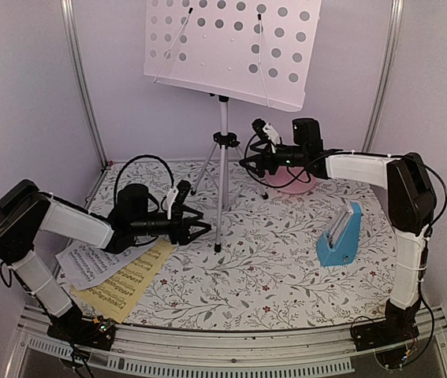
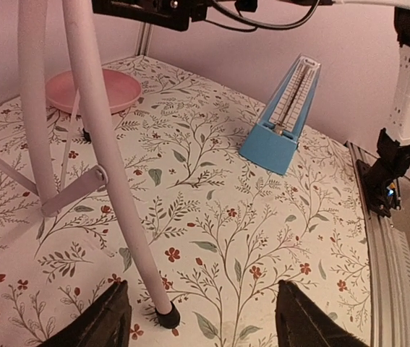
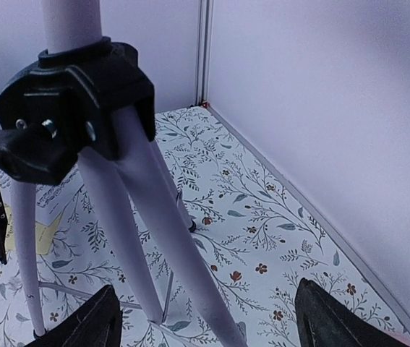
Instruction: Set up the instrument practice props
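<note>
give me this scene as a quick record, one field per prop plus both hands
stand: silver tripod music stand with perforated pale desk, upright, back centre
sheets: white sheet of music and yellow sheet of music, overlapping, flat, front left
metronome: small blue pyramid metronome, upright, right side
plate: pink round plate, back right
left hand: open, low beside stand
right hand: open, facing stand

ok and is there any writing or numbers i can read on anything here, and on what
No word, brand or number is readable in any view.
White sheet of music: printed staves only, any title too small to read.
Yellow sheet of music: the same, too small to read.
Small blue pyramid metronome: scale marks on its pale face, figures too blurred to read.
</note>
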Robot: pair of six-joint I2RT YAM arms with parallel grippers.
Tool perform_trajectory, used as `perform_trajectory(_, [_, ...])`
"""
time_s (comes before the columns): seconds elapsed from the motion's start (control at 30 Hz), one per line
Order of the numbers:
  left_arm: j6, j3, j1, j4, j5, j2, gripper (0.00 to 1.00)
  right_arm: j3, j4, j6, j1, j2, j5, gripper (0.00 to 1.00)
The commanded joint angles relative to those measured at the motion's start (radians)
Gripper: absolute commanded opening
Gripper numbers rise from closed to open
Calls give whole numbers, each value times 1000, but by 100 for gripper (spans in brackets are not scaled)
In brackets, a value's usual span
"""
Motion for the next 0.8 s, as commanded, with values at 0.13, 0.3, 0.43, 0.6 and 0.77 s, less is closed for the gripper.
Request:
perform_trajectory(0.13, [-43, 112, -33, 60, 7, 121, 68, 103, 39, 50, 1, 96, -68, 82])
perform_trajectory(0.3, [-63, 171, -41, 51, -9, 202, 69, 143, 38, 78, 4, 144, -87, 80])
perform_trajectory(0.43, [-86, 209, -44, 54, -10, 256, 68, 150, 38, 89, 8, 166, -92, 75])
perform_trajectory(0.6, [-104, 246, -58, 55, 21, 301, 55, 149, 18, 88, 12, 175, -106, 68])
perform_trajectory(0.77, [-120, 243, -89, 58, 37, 291, 31, 127, -15, 61, 12, 169, -106, 50])
